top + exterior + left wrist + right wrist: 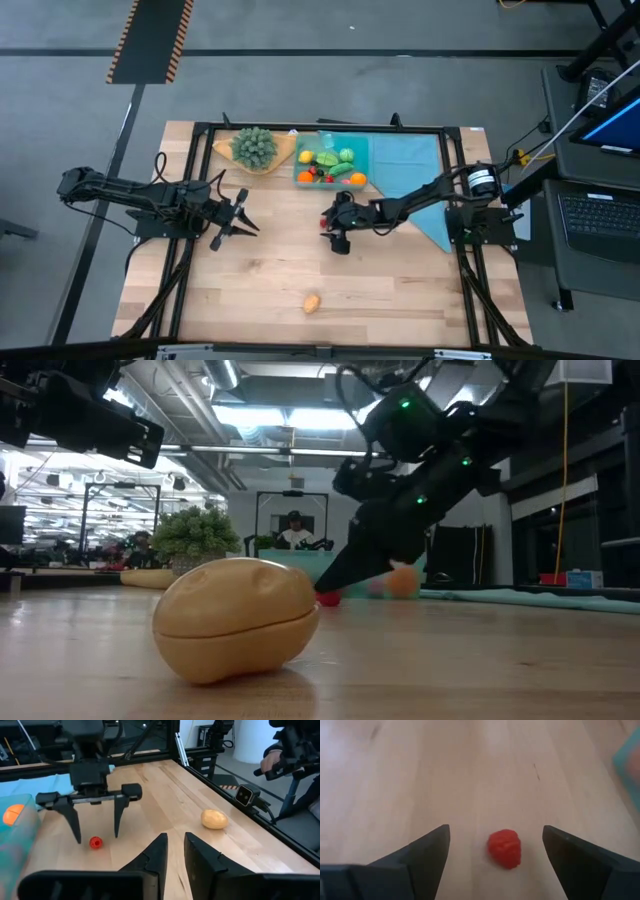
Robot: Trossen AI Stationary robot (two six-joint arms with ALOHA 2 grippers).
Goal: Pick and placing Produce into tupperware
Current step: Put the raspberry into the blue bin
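- Right claw mid-tabletop, spread wide, pointing down; nothing gripped.
- Red berry lies on the wood between its fingers, touching neither.
- Left claw hovers over the tabletop's left part, well apart from the berry; fingers nearly together w/ a thin gap, empty.
- Potato lies alone near the front edge, away from both claws; fills the foreground in low view.
- Tupperware at the back centre, holding orange, green & red produce.
- Teal cloth just right of it, under the right arm.
- Bushy plant in a wooden dish just left of the tupperware.
- Tabletop light wood.
- Person seated in the room behind; blurred.
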